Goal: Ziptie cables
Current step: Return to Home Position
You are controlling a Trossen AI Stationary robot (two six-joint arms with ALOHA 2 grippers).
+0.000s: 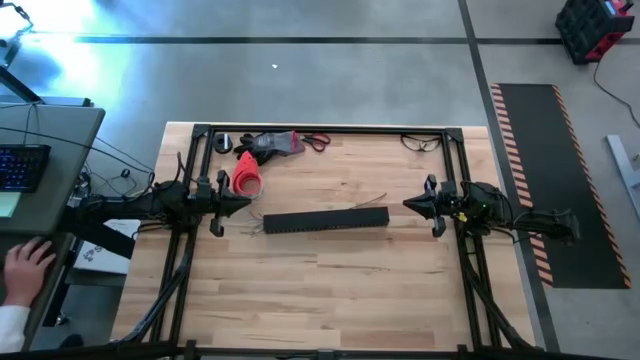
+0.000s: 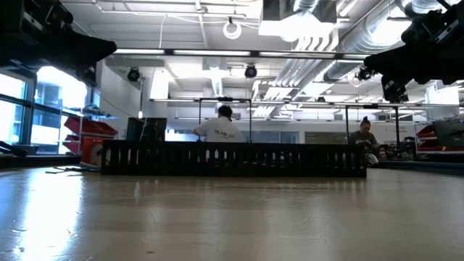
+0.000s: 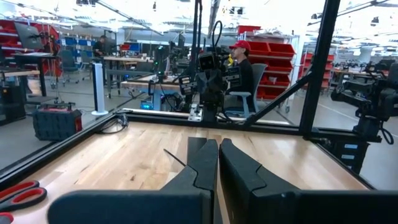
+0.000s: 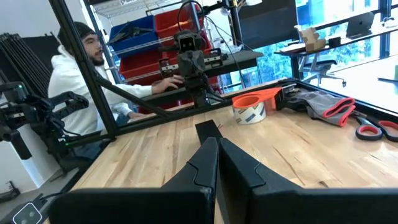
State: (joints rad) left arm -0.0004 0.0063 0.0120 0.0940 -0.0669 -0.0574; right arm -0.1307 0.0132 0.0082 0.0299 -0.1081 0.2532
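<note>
The cables [image 1: 368, 203] are a few hair-thin wires lying loose on the wooden table, along the far side of a long black comb-toothed channel [image 1: 325, 220]; more strands [image 1: 252, 226] show at its left end. My left gripper [image 1: 246, 205] hovers shut at the table's left, pointing level toward the channel. My right gripper [image 1: 408, 203] hovers shut at the table's right, facing it. In the wrist views both grippers [image 3: 217, 152] [image 4: 217, 148] have fingers together with nothing between them. One thin wire [image 3: 175, 158] lies ahead of the left fingers.
A red-orange tape dispenser [image 1: 247, 176], grey-and-red gloves [image 1: 276, 143] and red-handled scissors [image 1: 316, 141] lie at the far left. A black frame [image 1: 330, 130] rims the table. A person's hand [image 1: 27, 266] rests at a desk left of the table.
</note>
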